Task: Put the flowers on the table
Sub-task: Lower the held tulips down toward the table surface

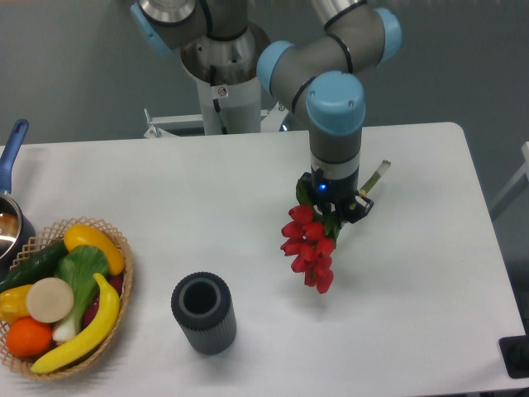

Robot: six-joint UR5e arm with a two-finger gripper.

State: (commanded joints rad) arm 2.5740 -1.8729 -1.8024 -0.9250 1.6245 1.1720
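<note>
The flowers [307,248] hang over the right half of the tabletop [430,273], to the right of and a little beyond the dark ribbed cylinder [203,313] that stands open-topped near the front edge. The arm's wrist is pointed straight down, so the gripper [335,207] sits directly above the bunch and carries it by the stem end, with the red heads trailing down and toward the cylinder. That slanted hang looks like a carry posture suited to laying the bunch on its side instead of standing it up. The jaws appear clenched on the stems, since the bunch stays suspended beneath them, though the contact itself is not visible.

The wrist housing covers most of the grasp. Only a bit of green leaf shows at the cylinder side of the gripper, and a thin pale stem end pokes out on the far side. Whether the lowest blooms touch the tabletop or hover just above it cannot be told from this angle; a faint shadow lies beneath them. Left of the cylinder, the basket of produce [58,298] is cut off by the frame edge, as is a blue-handled pot [10,207] behind it.
</note>
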